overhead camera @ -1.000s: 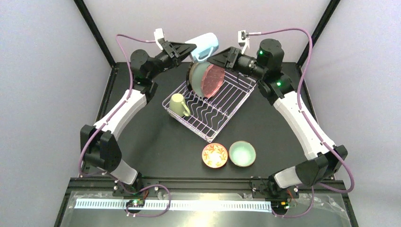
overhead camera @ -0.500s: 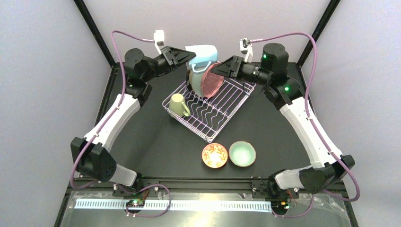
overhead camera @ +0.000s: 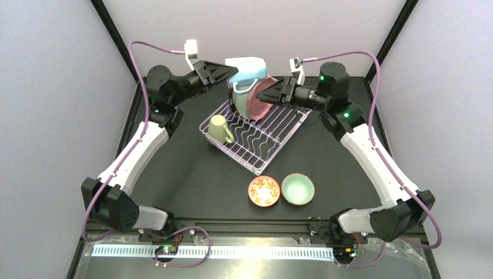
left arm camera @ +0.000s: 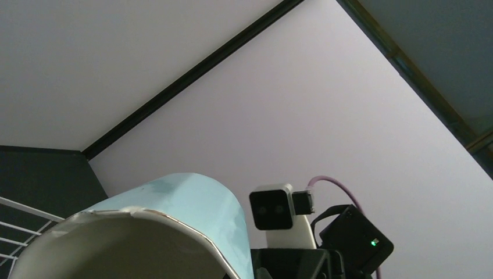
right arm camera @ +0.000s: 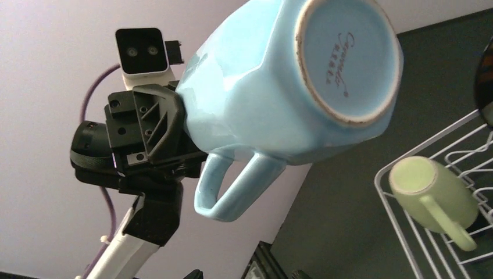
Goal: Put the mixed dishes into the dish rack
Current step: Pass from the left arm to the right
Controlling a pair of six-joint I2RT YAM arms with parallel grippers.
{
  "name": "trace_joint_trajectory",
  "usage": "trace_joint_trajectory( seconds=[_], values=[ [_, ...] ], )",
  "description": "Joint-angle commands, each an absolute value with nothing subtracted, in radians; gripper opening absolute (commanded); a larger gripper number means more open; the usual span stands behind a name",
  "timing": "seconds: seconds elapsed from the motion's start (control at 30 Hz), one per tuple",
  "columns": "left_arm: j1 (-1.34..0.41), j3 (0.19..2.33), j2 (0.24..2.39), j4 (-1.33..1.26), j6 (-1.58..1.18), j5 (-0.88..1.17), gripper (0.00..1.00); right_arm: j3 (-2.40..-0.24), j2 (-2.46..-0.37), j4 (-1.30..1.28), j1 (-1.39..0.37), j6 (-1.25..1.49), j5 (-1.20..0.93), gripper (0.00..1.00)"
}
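My left gripper (overhead camera: pixel 231 74) is shut on the rim of the blue mug (overhead camera: pixel 249 71), which hangs on its side above the far end of the dish rack (overhead camera: pixel 264 152). In the right wrist view the blue mug (right arm camera: pixel 290 81) fills the top, base toward the camera and handle down, with the left gripper (right arm camera: pixel 174 125) clamped on its rim. My right gripper (overhead camera: pixel 266 96) is open beside the pink plate (overhead camera: pixel 260 100), holding nothing. The pink plate and a teal plate (overhead camera: pixel 239 104) stand on edge in the rack. A pale green mug (overhead camera: pixel 220 128) lies in the rack's left corner.
A red-orange bowl (overhead camera: pixel 264 191) and a mint bowl (overhead camera: pixel 297 189) sit side by side on the black table, in front of the rack. Black frame posts rise at the far corners. The two wrists are close together over the rack's far end.
The left arm has lowered the blue mug toward the plates at the rack's far end. The right gripper's jaws have spread wider, and it has dropped lower beside the pink plate.
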State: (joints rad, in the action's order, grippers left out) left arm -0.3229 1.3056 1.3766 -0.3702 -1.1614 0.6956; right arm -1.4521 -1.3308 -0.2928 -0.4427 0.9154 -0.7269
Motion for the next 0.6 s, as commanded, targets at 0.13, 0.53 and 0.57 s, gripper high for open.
trace_joint_trajectory(
  seconds=[0.13,0.53,0.57],
  values=[
    [-0.336,1.286,1.318,-0.507,-1.205,0.677,0.01,-1.404,-1.299,-0.079,-0.442,1.066,-0.819,0.88],
    [-0.365,1.279,1.319,-0.509,-1.198,0.658,0.01,-1.37,-1.309,0.005,-0.442,1.136,-0.843,0.88],
    [-0.365,1.279,1.32,-0.507,-1.199,0.657,0.01,-1.367,-1.311,0.02,-0.442,1.139,-0.845,0.88]
  ],
)
